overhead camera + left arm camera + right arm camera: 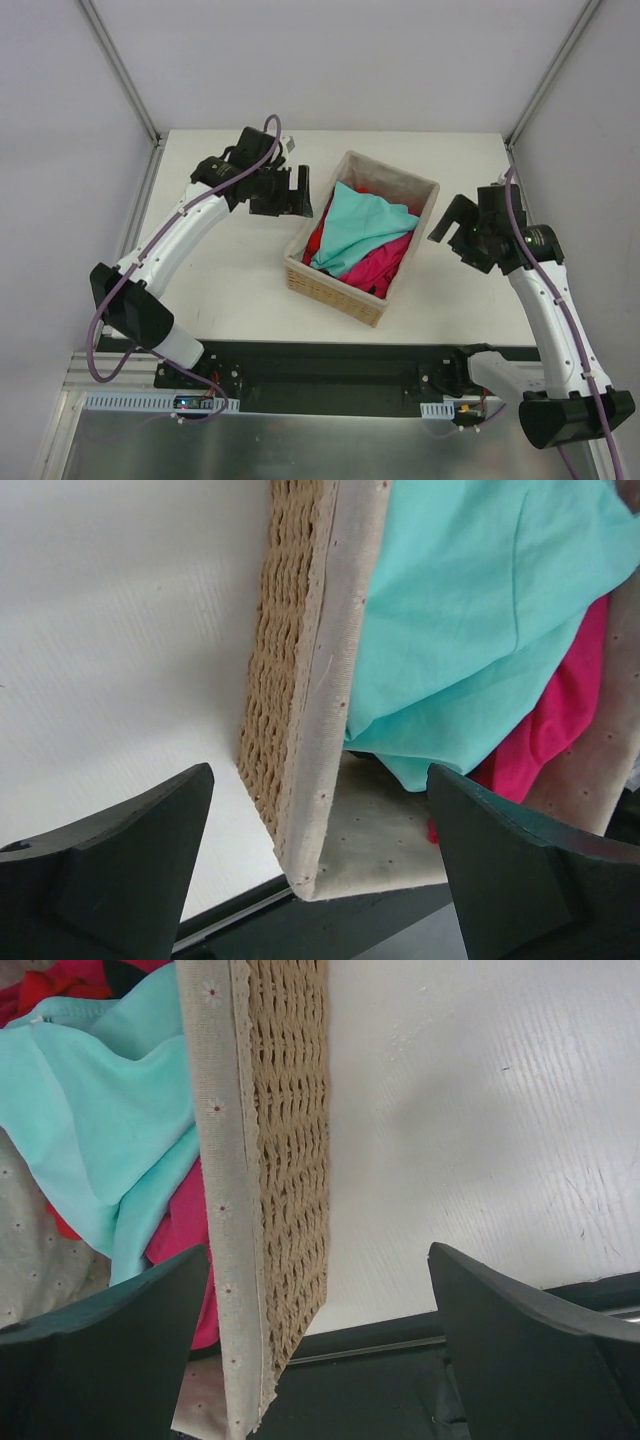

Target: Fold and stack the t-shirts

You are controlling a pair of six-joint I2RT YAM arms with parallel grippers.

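Left gripper (290,193), right gripper (452,232): both spread wide, empty, flanking the wicker basket (330,291). Between them the teal t-shirt (360,225) lies crumpled on top, long axis roughly along the basket's length. Magenta t-shirt (380,262) and red t-shirt (317,240) sit beneath.

A woven wicker basket (335,290) with a dotted cloth liner (398,180) sits angled on the white table (230,275).

A white matte bench (230,280) fills the middle. Plain pale-grey panels close it in: a back wall (330,60) at 12 o'clock and side walls (60,150) at 9 and 3 o'clock. Slim metal struts (120,70) run up the corners at 11 and 1 o'clock. At 6 o'clock a black rail (320,365) edges the bench, with a brushed metal sheet (300,450) beyond it. The light is soft and even.
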